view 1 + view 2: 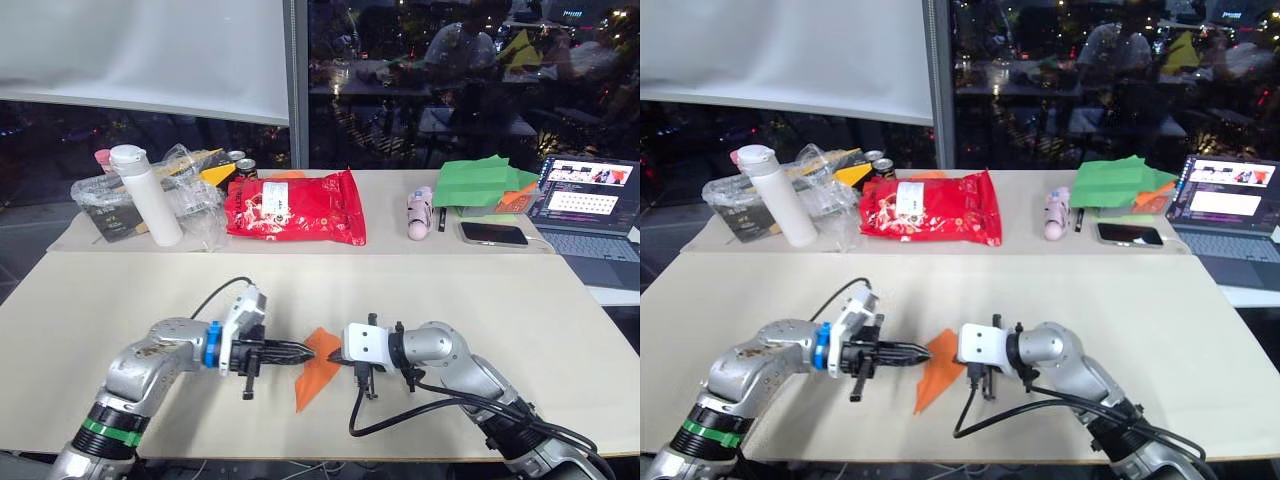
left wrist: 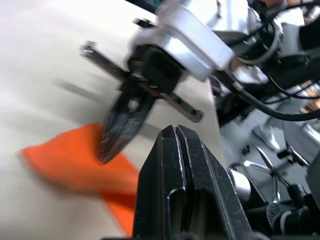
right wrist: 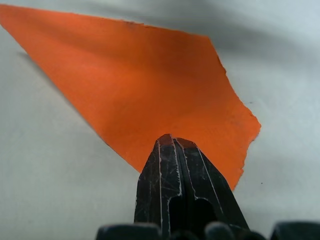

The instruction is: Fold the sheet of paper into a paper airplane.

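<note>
Both black two-fingered grippers have their fingers pressed together: left gripper [image 1: 300,350] and right gripper [image 1: 335,354] are on either side of the small orange folded paper airplane [image 1: 314,374], lying bottom centre on the beige table [image 1: 430,285].

We see a pale worktop [image 1: 120,300] carrying the orange paper airplane [image 1: 318,370] near its front edge. Along the far side lie a white bottle [image 1: 146,195], a clear plastic bag [image 1: 190,190], a red packet [image 1: 295,208], green folded paper [image 1: 480,183], a phone [image 1: 493,234] and a laptop [image 1: 590,205].
</note>
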`<state>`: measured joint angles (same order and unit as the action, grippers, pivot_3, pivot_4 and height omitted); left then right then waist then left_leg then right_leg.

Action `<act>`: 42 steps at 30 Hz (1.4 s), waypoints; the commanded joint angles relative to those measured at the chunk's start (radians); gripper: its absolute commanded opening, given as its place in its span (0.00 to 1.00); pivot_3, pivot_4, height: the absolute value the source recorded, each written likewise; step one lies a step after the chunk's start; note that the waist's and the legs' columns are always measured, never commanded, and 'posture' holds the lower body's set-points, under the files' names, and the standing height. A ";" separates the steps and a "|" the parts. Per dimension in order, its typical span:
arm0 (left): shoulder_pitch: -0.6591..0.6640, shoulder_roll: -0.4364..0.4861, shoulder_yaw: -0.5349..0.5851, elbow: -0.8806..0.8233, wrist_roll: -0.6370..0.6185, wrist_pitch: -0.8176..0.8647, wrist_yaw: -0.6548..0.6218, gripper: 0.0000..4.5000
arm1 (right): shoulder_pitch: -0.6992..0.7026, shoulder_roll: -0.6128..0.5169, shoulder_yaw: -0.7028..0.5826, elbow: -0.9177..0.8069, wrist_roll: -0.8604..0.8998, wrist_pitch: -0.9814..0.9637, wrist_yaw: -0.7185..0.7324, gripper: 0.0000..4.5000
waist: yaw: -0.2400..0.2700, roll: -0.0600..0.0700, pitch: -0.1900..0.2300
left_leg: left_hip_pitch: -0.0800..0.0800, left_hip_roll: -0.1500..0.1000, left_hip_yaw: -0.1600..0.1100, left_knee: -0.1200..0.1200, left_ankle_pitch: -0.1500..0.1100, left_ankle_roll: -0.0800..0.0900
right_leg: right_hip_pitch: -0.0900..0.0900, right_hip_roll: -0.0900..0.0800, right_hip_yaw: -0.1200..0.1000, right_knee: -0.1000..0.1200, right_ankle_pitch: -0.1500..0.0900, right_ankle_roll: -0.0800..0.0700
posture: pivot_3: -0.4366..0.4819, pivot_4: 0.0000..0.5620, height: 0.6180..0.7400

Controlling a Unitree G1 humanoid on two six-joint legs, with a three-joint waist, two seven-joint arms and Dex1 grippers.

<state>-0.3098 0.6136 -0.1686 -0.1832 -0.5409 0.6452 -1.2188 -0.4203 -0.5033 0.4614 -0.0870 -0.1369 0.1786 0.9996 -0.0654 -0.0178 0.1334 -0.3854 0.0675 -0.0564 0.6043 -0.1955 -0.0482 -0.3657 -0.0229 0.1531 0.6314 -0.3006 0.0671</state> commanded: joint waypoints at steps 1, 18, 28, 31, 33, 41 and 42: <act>0.022 -0.001 -0.074 0.048 0.124 -0.083 0.055 0.00 | -0.011 -0.003 -0.005 -0.008 -0.002 -0.007 0.000 0.01 | -0.002 0.000 0.000 | 0.000 0.000 0.000 0.000 0.000 0.000 | 0.000 0.000 0.000 0.000 0.000 0.000 | 0.48 0.27 0.77; 0.140 -0.004 -0.126 0.083 0.219 -0.125 0.138 0.00 | -0.078 -0.020 -0.080 0.012 0.024 -0.016 -0.017 0.01 | -0.001 0.001 -0.001 | 0.002 0.000 0.000 0.000 0.000 0.000 | 0.001 0.000 0.000 0.000 0.000 0.000 | 0.48 0.27 0.77; 0.178 0.002 -0.113 0.038 0.213 -0.086 0.179 0.00 | -0.164 -0.012 -0.068 0.212 -0.028 -0.090 -0.051 0.01 | -0.001 0.001 -0.001 | 0.002 0.000 0.000 0.000 0.000 0.000 | 0.002 0.000 0.000 -0.001 0.000 0.000 | 0.48 0.27 0.77; 0.183 0.003 -0.112 0.032 0.210 -0.081 0.183 0.00 | -0.177 -0.020 -0.060 0.237 -0.035 -0.104 -0.030 0.01 | -0.004 0.001 -0.001 | 0.002 0.000 0.000 0.000 0.000 0.000 | 0.002 0.000 0.000 0.000 0.000 0.000 | 0.48 0.27 0.77; 0.183 0.002 -0.113 0.033 0.213 -0.080 0.187 0.00 | -0.164 -0.033 -0.041 0.232 -0.029 -0.111 0.013 0.01 | -0.004 0.001 -0.001 | 0.002 0.000 0.000 0.000 0.000 0.000 | 0.002 0.000 0.000 0.000 0.000 0.000 | 0.48 0.27 0.77; 0.149 -0.012 -0.138 0.078 0.236 -0.106 0.191 0.00 | -0.043 -0.074 -0.010 0.108 0.009 -0.053 0.133 0.01 | 0.003 0.002 -0.004 | 0.005 0.000 0.000 0.000 0.000 0.000 | 0.005 0.000 0.000 -0.002 -0.001 -0.001 | 0.48 0.27 0.77; 0.147 -0.008 -0.141 0.078 0.239 -0.108 0.187 0.00 | -0.030 -0.079 -0.014 0.090 0.015 -0.041 0.137 0.01 | 0.003 0.003 -0.004 | 0.005 0.000 0.000 0.000 0.000 0.000 | 0.006 0.000 0.000 -0.002 -0.001 -0.001 | 0.48 0.27 0.77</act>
<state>-0.1779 0.5953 -0.2758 -0.1488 -0.3521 0.5236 -1.0407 -0.4821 -0.5787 0.4163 0.0401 -0.1424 0.1117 1.0842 -0.0626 -0.0150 0.1292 -0.3793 0.0671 -0.0561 0.6041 -0.1960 -0.0480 -0.3586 -0.0235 0.1533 0.6295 -0.3018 0.0658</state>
